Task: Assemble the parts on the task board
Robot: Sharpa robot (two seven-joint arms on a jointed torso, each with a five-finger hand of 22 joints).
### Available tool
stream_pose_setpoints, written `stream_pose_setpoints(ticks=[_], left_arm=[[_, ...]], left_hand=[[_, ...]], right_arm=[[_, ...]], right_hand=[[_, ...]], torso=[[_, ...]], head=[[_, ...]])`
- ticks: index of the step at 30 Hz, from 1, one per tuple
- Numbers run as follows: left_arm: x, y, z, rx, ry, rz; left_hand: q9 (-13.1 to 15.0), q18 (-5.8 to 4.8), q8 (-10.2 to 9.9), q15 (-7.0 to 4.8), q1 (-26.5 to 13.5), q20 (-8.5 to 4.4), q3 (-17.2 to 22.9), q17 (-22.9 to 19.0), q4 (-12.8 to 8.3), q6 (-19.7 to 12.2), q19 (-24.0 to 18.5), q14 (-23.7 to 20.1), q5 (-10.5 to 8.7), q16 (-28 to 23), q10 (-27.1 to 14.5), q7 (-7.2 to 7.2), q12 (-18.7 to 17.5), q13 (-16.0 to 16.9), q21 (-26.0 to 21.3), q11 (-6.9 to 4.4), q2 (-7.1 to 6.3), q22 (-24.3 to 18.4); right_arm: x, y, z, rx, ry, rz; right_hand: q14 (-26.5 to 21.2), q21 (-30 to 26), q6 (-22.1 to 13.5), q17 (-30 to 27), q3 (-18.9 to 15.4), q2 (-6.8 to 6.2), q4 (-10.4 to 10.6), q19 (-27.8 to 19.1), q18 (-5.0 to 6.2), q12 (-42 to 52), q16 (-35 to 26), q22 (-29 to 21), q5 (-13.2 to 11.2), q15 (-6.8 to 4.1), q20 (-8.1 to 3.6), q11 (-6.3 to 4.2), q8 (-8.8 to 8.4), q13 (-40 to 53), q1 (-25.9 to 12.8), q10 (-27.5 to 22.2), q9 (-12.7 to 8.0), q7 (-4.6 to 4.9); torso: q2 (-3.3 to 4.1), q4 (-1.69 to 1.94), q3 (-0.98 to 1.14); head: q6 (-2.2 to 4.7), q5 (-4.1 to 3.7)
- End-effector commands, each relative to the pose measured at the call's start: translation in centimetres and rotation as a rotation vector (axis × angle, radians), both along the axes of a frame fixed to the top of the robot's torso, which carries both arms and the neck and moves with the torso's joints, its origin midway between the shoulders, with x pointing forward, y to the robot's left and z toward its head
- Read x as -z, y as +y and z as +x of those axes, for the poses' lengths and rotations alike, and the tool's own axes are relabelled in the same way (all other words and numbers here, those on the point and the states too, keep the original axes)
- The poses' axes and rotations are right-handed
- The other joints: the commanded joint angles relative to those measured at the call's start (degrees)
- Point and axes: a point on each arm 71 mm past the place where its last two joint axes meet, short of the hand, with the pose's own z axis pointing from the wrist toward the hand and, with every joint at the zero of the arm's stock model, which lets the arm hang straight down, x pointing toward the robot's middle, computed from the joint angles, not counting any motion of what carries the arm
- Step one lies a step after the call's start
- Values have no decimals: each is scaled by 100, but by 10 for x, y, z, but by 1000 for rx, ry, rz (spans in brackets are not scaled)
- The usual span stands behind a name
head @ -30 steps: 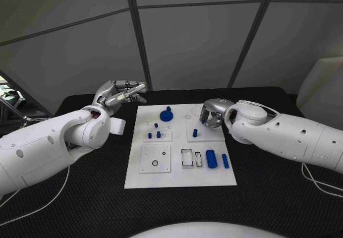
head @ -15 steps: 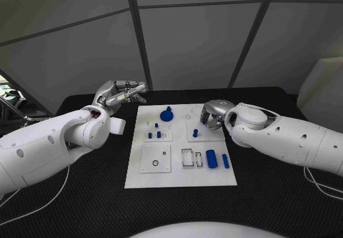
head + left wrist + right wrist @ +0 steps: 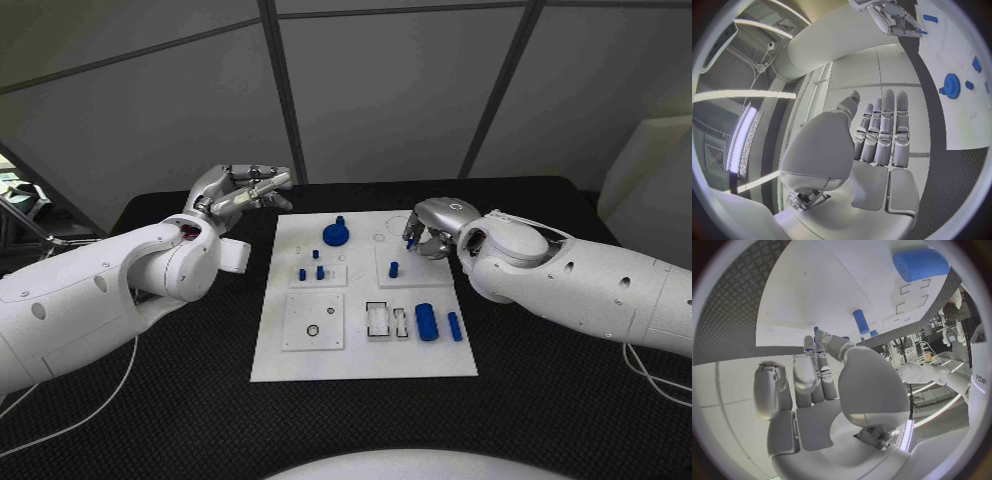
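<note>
Two hands flank the task board (image 3: 361,355), which lies in the middle of the black table (image 3: 173,400). At far left, the left hand (image 3: 238,190) hovers off the board's far left corner with fingers extended side by side and nothing in them. On the board's left half, a blue gear (image 3: 336,234) stands at the far edge, with small blue pegs (image 3: 319,271) upright in a narrow oblong block below it; these appear seated. Further right, a single peg (image 3: 394,267) stands in the neighbouring block. Toward the near right, a thick blue cylinder (image 3: 426,321) and a thin blue pin (image 3: 454,326) lie flat beside empty rectangular slots (image 3: 378,317), apparently still unplaced. At right, the right hand (image 3: 431,228) hangs over the board's far right corner; its curled fingers pinch a small blue peg.
</note>
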Motion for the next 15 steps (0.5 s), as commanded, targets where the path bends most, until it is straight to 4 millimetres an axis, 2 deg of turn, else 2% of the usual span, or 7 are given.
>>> stream_pose_setpoints(ticks=[1,8,15], left_arm=[[-1,1,1,-2,-2,-4],[-1,3,1,-5,-1,-3],[0,5,2,-10,1,0]], left_hand=[[7,21,1,-3,49,-6,-7,-5,-33,-44,30,10,-28,-19,-31,-4,5,8,-30,12,-3,-6],[7,21,1,-3,49,-6,-7,-5,-33,-44,30,10,-28,-19,-31,-4,5,8,-30,12,-3,-6],[8,20,0,-2,54,-6,-6,-7,-39,-45,32,8,-29,-22,-32,-4,4,8,-31,13,-5,-7]], right_arm=[[-6,0,-1,-8,-35,62],[-10,-4,-5,-2,-29,81],[-31,6,-17,-36,-48,144]], right_hand=[[45,10,50,-13,-3,-16,38,199,-15,-41,31,749,-43,-51,-54,-6,10,-10,-91,40,-3,-13],[46,12,57,-14,-11,-34,66,200,-16,-54,36,753,-72,-54,-56,-8,5,-11,-134,48,-4,-19],[48,19,61,-3,-11,-35,72,205,-18,-55,44,761,-76,-54,-57,-10,6,-11,-141,51,-3,-21]], torso=[[2,3,2],[3,-1,0],[-2,3,-2]], head=[[3,-4],[9,5],[19,39]])
